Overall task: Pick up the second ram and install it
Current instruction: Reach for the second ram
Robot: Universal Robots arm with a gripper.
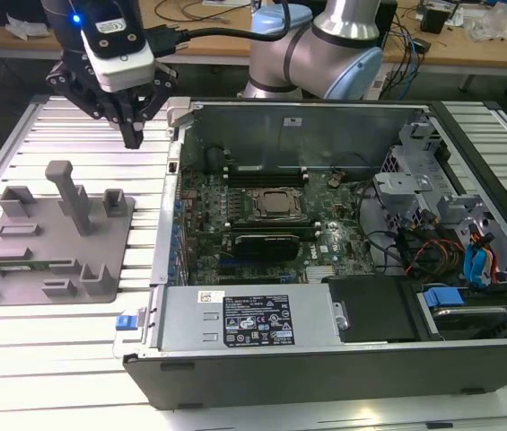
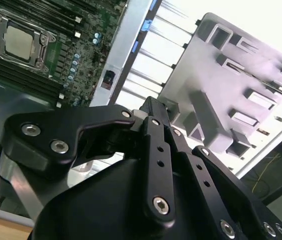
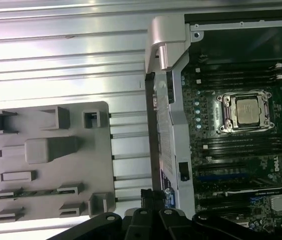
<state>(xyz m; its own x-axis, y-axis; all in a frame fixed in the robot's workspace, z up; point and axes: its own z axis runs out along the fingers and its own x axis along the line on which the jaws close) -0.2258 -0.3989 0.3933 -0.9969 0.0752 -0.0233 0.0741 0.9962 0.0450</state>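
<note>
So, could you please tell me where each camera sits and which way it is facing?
Exterior view: off the arm, raised, looking down on the open computer case and grey tray; the arm and gripper show.
First wrist view: on the wrist, looking straight down on tray and processor; gripper linkage shows.
Second wrist view: on the wrist, looking slantwise along the gripper at both.
Shared: all three show tray and processor.

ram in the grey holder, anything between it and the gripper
Nothing visible. The ram lies uncovered in the holder, and the gripper hangs above, off toward the case, with only air between. The holder's tall post stands beside the ram, not over it.
</note>
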